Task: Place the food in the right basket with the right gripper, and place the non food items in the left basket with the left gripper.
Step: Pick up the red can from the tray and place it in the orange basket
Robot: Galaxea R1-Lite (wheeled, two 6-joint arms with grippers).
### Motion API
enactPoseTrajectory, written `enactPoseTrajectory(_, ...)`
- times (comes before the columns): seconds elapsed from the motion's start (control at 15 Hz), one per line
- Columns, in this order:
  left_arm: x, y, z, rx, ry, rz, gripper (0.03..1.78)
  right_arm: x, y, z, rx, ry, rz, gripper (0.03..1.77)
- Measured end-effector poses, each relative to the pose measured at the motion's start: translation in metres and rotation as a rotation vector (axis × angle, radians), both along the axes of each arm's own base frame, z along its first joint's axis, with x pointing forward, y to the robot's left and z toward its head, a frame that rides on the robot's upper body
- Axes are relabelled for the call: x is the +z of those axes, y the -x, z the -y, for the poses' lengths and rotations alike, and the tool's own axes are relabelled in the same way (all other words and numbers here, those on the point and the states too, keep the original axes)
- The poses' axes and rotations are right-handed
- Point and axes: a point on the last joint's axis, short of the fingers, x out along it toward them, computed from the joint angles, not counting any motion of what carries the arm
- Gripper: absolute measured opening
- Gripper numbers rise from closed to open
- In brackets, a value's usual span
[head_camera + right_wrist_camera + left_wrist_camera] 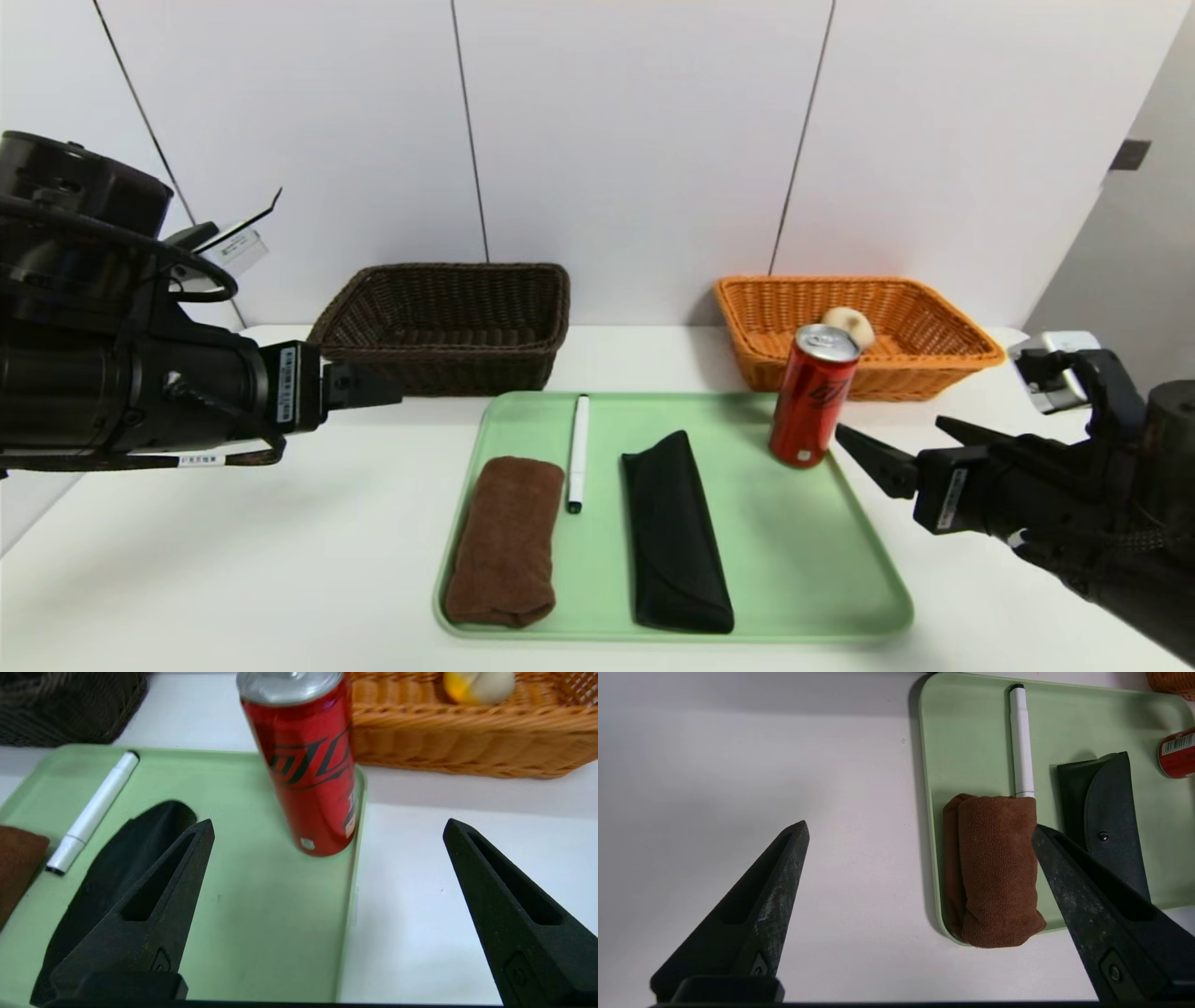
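A red can (812, 397) (308, 765) stands upright at the far right edge of the green tray (803, 560). A pale bun (850, 327) (479, 683) lies in the orange right basket (934, 359). On the tray lie a rolled brown towel (504, 541) (999, 868), a white marker (578, 453) (1021, 742) and a black case (674, 532) (1111, 812). My right gripper (889, 427) (329, 822) is open, well above the table, short of the can, which stands some way ahead of its fingertips. My left gripper (392, 387) (920, 827) hangs open and empty above the table left of the tray.
The dark brown left basket (448, 322) stands at the back left against the white wall, behind the tray. The white table (233, 560) stretches bare to either side of the tray. A grey wall panel closes the far right.
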Motion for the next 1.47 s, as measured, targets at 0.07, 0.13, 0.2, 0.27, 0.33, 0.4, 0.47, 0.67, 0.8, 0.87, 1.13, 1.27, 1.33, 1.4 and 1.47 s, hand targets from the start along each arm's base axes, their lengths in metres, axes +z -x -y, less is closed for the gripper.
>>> enactPoseTrajectory(0.07, 0.000, 0.000, 0.000, 0.000, 0.001, 0.001, 1.69, -0.004, 0.000, -0.002, 0.004, 0.008, -0.016, 1.69)
enactPoseTrajectory(0.13, 0.000, 0.001, 0.000, 0.000, 0.001, 0.002, 1.69, -0.008, -0.002, -0.004, 0.005, 0.010, -0.021, 1.69)
enactPoseTrajectory(0.2, 0.001, 0.001, 0.000, 0.000, 0.001, 0.004, 1.69, -0.010, -0.005, -0.006, 0.005, 0.009, -0.017, 1.70)
enactPoseTrajectory(0.27, 0.001, 0.001, 0.000, -0.001, 0.001, 0.004, 1.69, -0.012, -0.008, -0.007, 0.002, 0.005, -0.007, 1.70)
enactPoseTrajectory(0.33, 0.001, 0.001, 0.000, -0.001, 0.001, 0.005, 1.69, -0.014, -0.012, -0.009, -0.002, 0.002, 0.005, 1.70)
enactPoseTrajectory(0.4, 0.001, 0.001, 0.000, -0.001, 0.001, 0.006, 1.69, -0.018, -0.016, -0.012, -0.009, 0.001, 0.014, 1.70)
enactPoseTrajectory(0.47, 0.001, 0.002, 0.000, -0.002, 0.002, 0.007, 1.69, -0.021, -0.020, -0.014, -0.013, -0.001, 0.023, 1.70)
enactPoseTrajectory(0.67, 0.002, 0.002, 0.000, -0.003, 0.001, 0.010, 1.69, -0.034, -0.030, -0.022, -0.015, 0.006, 0.018, 1.70)
enactPoseTrajectory(0.8, 0.002, 0.001, 0.000, -0.003, 0.001, 0.010, 1.69, -0.041, -0.037, -0.026, -0.016, 0.008, 0.017, 1.70)
enactPoseTrajectory(0.87, 0.002, 0.001, 0.000, -0.004, 0.001, 0.009, 1.69, -0.045, -0.040, -0.028, -0.018, 0.009, 0.017, 1.70)
enactPoseTrajectory(1.13, 0.001, 0.000, 0.000, -0.004, -0.002, 0.007, 1.69, -0.058, -0.054, -0.033, -0.049, -0.008, 0.060, 1.70)
enactPoseTrajectory(1.27, 0.001, 0.000, 0.000, -0.004, -0.004, 0.006, 1.69, -0.062, -0.060, -0.035, -0.066, -0.013, 0.076, 1.70)
enactPoseTrajectory(1.33, 0.001, -0.001, 0.000, -0.005, -0.005, 0.006, 1.69, -0.064, -0.062, -0.035, -0.069, -0.011, 0.072, 1.70)
enactPoseTrajectory(1.4, 0.000, -0.001, 0.000, -0.005, -0.005, 0.005, 1.69, -0.064, -0.064, -0.036, -0.070, -0.011, 0.073, 1.70)
enactPoseTrajectory(1.47, 0.000, -0.001, 0.000, -0.005, -0.006, 0.003, 1.69, -0.065, -0.066, -0.036, -0.073, -0.011, 0.075, 1.70)
